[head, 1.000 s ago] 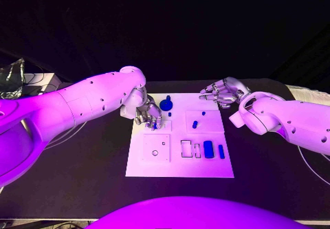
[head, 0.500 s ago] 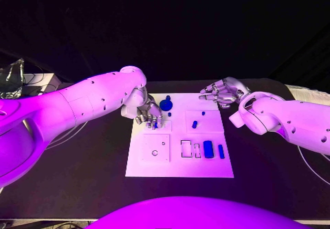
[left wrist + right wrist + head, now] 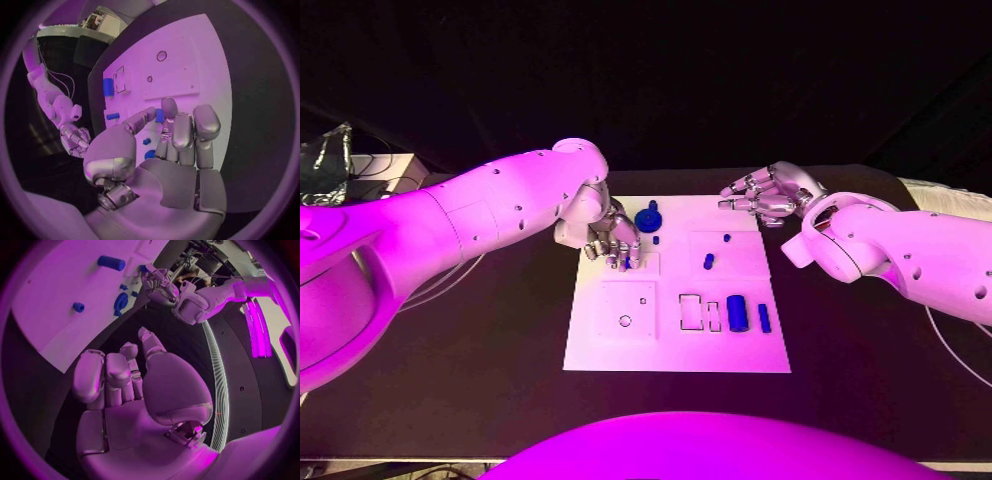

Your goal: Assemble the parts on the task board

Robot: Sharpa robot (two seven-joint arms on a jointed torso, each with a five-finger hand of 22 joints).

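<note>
— Where's my left hand (image 3: 613,243) right now?

— I see it over the far left part of the task board (image 3: 678,352), fingers pointing down, pinching a small blue part (image 3: 625,262) between thumb and fingers. The left wrist view shows that blue piece (image 3: 159,115) sitting between the fingertips, so the hand is grasping it.

— And my right hand (image 3: 764,196)?

— It's at the board's far right corner, over the black table (image 3: 473,380), fingers curled loosely with nothing in them. Whether it counts as clenched or released, I can't tell.

— What lies on the board?

— A round blue knob-like part (image 3: 648,217) near the far edge, just beside my left hand. A small blue peg (image 3: 708,261) and a smaller blue piece (image 3: 727,238) in the far right panel. Toward the near right, a thick blue cylinder (image 3: 736,312) and a thin blue bar (image 3: 764,317) lie side by side, next to outlined rectangular slots (image 3: 691,311). The near left panel (image 3: 627,309) has a small round hole.
</note>
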